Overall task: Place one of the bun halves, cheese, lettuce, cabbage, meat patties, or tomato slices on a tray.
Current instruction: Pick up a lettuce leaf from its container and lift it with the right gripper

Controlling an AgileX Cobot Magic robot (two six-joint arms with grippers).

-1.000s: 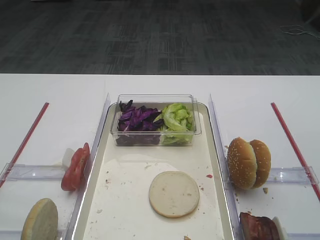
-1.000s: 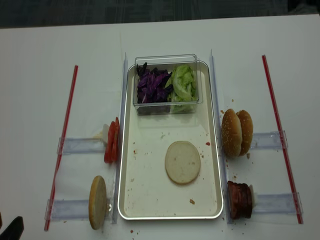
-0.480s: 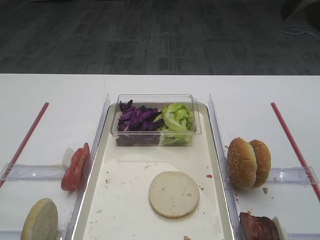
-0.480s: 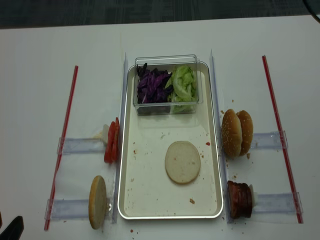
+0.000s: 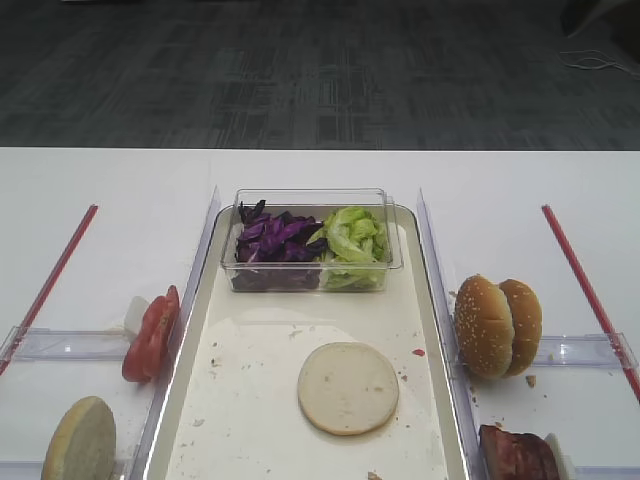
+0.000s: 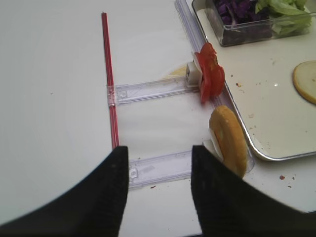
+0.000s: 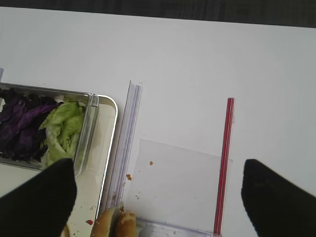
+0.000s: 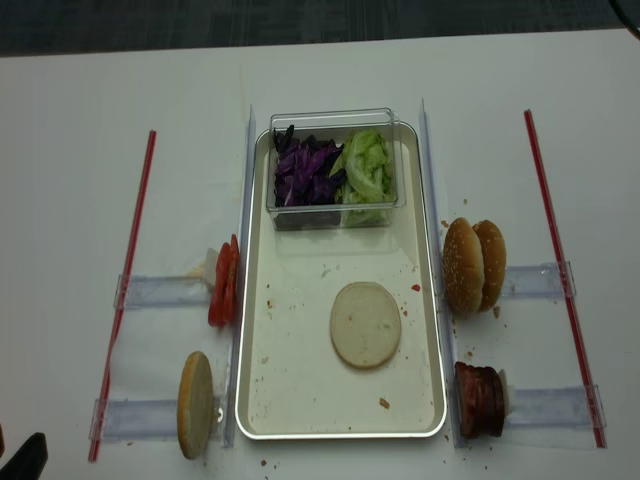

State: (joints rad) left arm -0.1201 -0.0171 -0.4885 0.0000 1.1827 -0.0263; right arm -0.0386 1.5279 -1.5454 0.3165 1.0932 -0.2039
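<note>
Right fingers [image 7: 37, 200] spread wide, empty; left fingers [image 6: 111, 197] parted, empty | one pale bun half [image 8: 365, 324] lies on tray [image 8: 300, 415] | step: choosing next ingredient | next: reach meat patties [image 8: 481, 399] beside tray

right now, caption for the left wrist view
Open jaws above tomato slices and a bun half standing beside the tray.

A white table [image 8: 80, 120] is carrying the tray [image 8: 257, 400] at frame centre, red strips [image 8: 122, 300] lying at left and right, clear plastic holders [image 8: 160, 291] sitting beside the tray, and crumbs scattering near the bottom edge.
</note>
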